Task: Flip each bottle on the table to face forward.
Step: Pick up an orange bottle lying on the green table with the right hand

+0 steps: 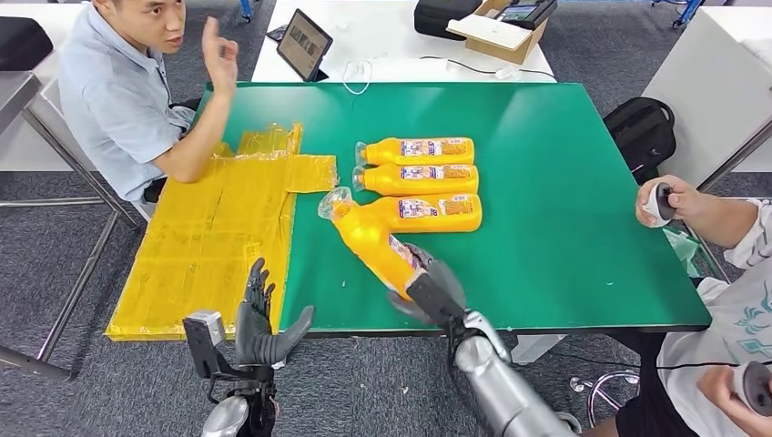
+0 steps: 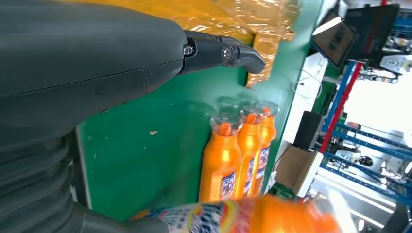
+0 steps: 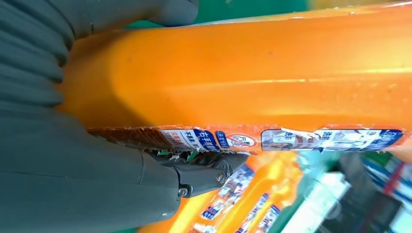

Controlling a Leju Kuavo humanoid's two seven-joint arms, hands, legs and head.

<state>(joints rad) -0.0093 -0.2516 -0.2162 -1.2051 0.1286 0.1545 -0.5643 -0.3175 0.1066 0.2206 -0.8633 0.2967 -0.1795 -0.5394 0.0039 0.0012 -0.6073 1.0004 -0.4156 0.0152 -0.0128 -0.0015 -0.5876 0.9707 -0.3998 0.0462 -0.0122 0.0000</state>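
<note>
At the near edge of the green table (image 1: 564, 164), the left hand (image 1: 259, 323) is held up with fingers spread and nothing in them. To its right, a fourth orange bottle (image 1: 369, 238) is gripped at its base by the right hand (image 1: 430, 289), fingers wrapped around it, its cap angled forward and to the left. Three orange bottles (image 1: 421, 173) are laid side by side just beyond, labels up.

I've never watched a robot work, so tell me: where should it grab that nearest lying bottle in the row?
Probably around the wide lower body of the nearest lying bottle, reaching from the table's near edge. It lies sideways, cap left, so its long side faces the robot; the neck looks narrower.
</note>
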